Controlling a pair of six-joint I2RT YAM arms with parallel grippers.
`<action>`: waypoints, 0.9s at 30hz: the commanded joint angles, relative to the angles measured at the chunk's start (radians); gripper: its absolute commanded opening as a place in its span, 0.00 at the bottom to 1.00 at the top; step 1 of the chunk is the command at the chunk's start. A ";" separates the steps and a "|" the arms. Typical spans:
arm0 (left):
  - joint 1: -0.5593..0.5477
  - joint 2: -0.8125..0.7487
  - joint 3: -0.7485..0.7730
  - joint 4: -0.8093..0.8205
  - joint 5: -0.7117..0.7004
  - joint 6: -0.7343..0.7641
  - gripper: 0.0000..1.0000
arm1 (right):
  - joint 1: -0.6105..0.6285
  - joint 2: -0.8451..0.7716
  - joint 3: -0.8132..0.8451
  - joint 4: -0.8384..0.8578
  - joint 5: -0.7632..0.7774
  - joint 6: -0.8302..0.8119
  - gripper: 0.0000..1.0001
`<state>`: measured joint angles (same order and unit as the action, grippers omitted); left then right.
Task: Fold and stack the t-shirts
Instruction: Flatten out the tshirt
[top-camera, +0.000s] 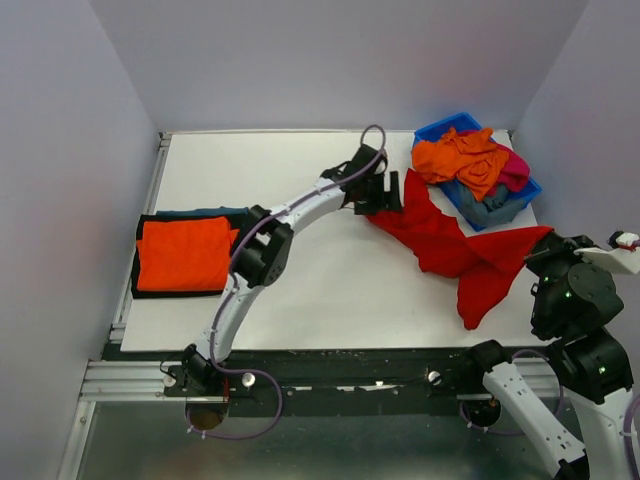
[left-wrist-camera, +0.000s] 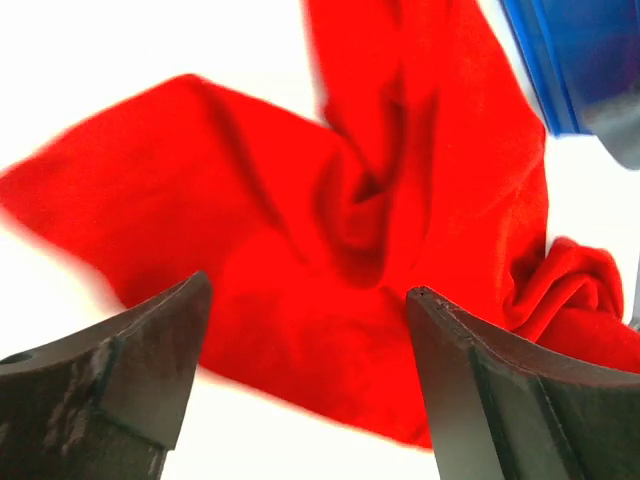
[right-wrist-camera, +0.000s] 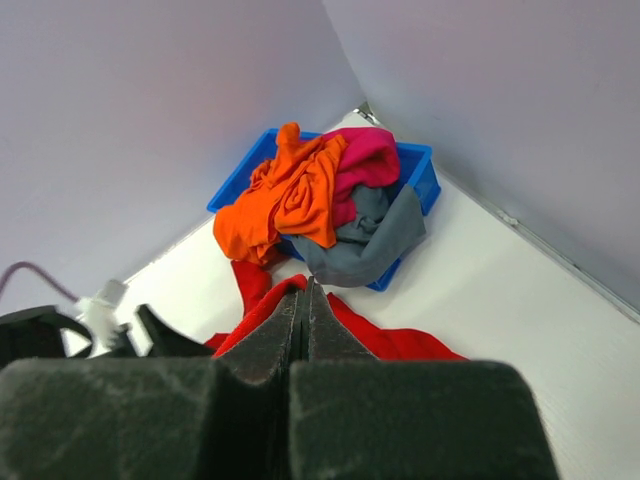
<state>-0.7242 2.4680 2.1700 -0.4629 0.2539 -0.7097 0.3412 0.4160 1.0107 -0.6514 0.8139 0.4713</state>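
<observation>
Through the left wrist camera the red shirt (left-wrist-camera: 330, 250) is smeared with blur and runs off the top and right edges, and the bin (left-wrist-camera: 565, 50) is only a blurred corner. From the right wrist, the right fingers (right-wrist-camera: 285, 340) hide most of the red shirt. Overhead, the orange shirt (top-camera: 183, 253) covers all but the edges of the cloth beneath (top-camera: 200, 213).

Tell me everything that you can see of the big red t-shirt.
The red t-shirt is soft, plain cloth, unfolded and crumpled with deep creases, spread on the white table. One end reaches toward the blue bin. The left gripper hovers over its left part, fingers open; a corner rises to the shut right gripper, which seems to pinch it.
</observation>
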 joint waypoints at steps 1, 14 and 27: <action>0.121 -0.233 -0.162 -0.009 -0.099 0.042 0.96 | 0.004 0.000 -0.006 -0.002 0.022 0.021 0.01; 0.157 -0.055 -0.098 0.007 -0.016 -0.060 0.63 | 0.002 0.012 0.003 0.007 -0.005 0.023 0.01; 0.157 0.055 -0.038 0.000 -0.031 -0.112 0.58 | 0.002 0.015 -0.014 0.007 -0.032 0.036 0.01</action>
<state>-0.5674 2.4794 2.1098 -0.4515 0.2245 -0.7959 0.3412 0.4255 1.0107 -0.6510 0.7990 0.4835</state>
